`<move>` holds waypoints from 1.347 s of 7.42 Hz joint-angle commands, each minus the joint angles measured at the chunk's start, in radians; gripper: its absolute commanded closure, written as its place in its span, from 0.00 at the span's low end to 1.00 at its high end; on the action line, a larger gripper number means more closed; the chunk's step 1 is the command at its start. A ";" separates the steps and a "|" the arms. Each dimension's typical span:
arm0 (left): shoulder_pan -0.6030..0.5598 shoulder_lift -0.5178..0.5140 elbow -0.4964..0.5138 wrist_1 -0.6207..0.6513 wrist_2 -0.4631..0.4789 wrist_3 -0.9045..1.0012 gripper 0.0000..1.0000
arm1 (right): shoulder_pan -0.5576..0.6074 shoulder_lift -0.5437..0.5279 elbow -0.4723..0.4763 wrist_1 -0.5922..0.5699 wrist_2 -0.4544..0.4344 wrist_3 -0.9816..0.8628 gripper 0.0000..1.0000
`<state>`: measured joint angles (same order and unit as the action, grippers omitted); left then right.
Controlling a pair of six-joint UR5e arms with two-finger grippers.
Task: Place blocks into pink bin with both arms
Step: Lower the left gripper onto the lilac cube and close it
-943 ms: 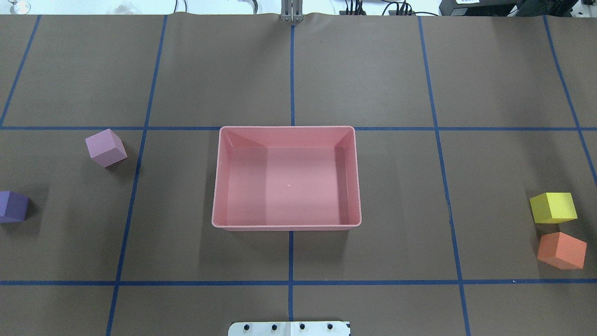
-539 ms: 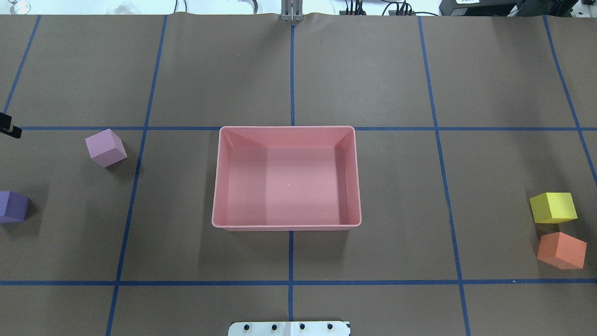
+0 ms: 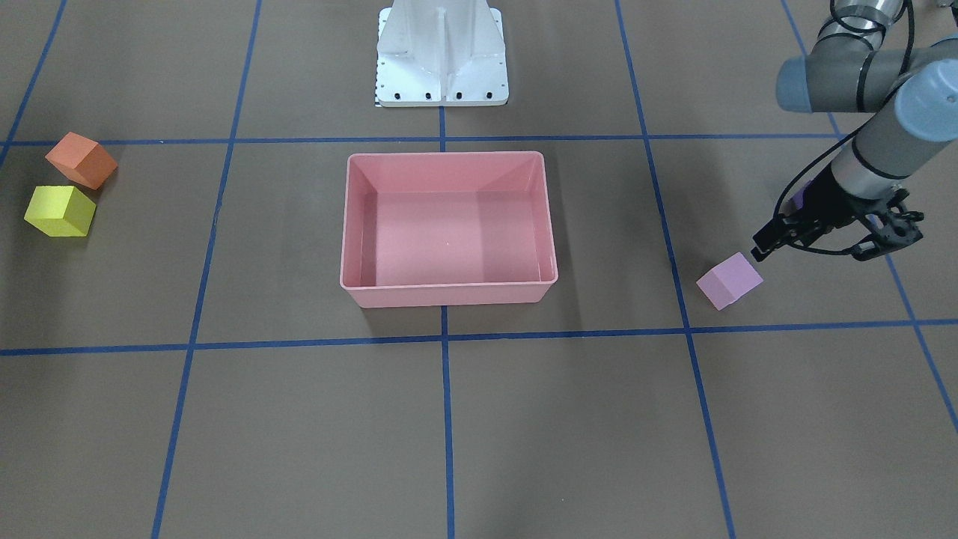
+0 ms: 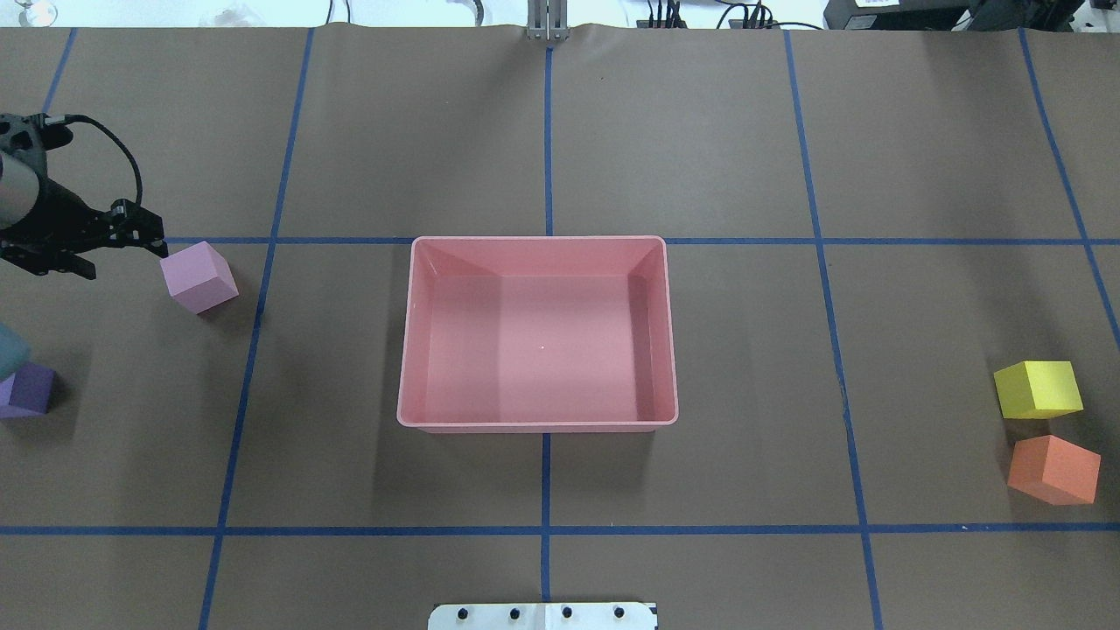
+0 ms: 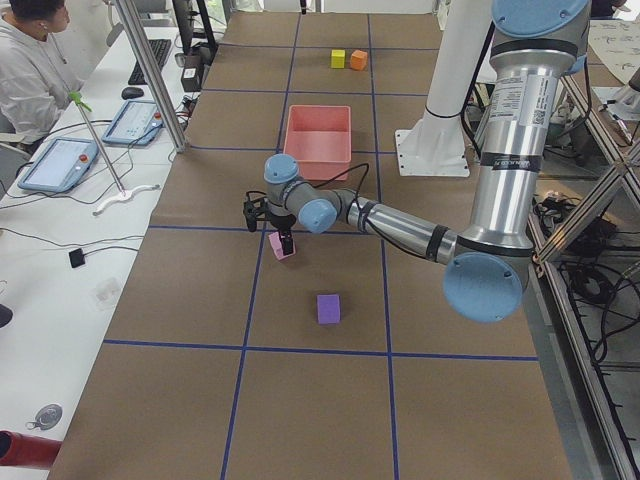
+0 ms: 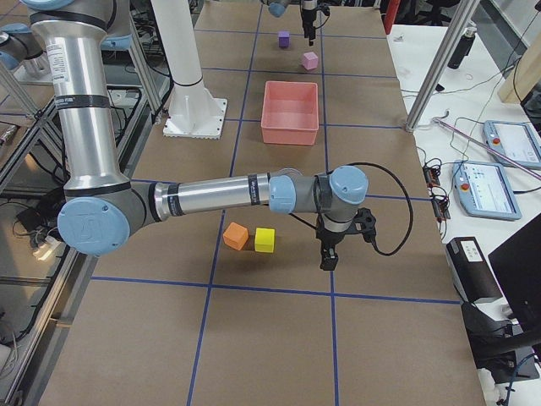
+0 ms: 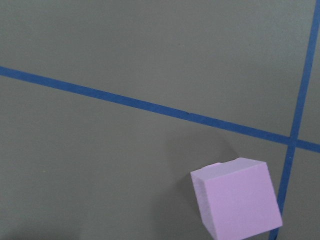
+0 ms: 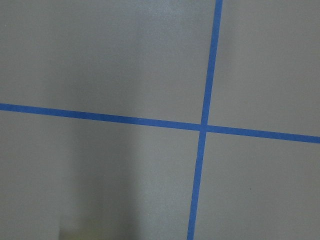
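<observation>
The pink bin [image 4: 418,341] sits empty at the table's middle. The light pink cube [image 4: 199,276] lies to its left, the purple cube [image 4: 26,391] nearer the robot, partly hidden by the left arm. My left gripper [image 4: 128,262] is open, just left of the light pink cube and apart from it; it also shows in the front view [image 3: 812,251]. The left wrist view shows that cube [image 7: 237,202] at the bottom right. The yellow cube [image 4: 1039,388] and orange cube [image 4: 1053,470] lie far right. My right gripper [image 6: 328,254] hangs beyond the yellow cube [image 6: 265,239]; it is open.
The white pedestal base [image 3: 441,52] stands in front of the bin. Blue tape lines cross the brown table. A metal pole [image 6: 439,63] stands at the far table edge. An operator [image 5: 30,60] sits at a side desk with tablets.
My left arm has come into the overhead view from the left edge, and its gripper has moved right, up to the light pink cube. The cubes and the bin have not moved.
</observation>
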<state>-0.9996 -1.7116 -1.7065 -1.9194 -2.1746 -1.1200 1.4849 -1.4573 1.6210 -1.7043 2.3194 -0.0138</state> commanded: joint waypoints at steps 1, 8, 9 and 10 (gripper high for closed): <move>0.015 -0.059 0.079 -0.033 0.016 -0.035 0.00 | 0.000 0.000 0.000 0.000 0.000 0.000 0.00; 0.107 -0.085 0.174 -0.114 0.070 -0.043 0.04 | 0.000 -0.001 -0.001 0.000 0.000 0.000 0.00; 0.113 -0.073 0.173 -0.165 0.103 -0.046 0.26 | 0.000 -0.001 -0.001 0.000 0.000 0.000 0.00; 0.114 -0.068 0.169 -0.173 0.105 -0.047 0.79 | -0.002 -0.001 -0.001 0.000 0.000 0.000 0.00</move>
<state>-0.8905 -1.7883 -1.5344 -2.0658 -2.0822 -1.1651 1.4844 -1.4588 1.6199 -1.7043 2.3194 -0.0138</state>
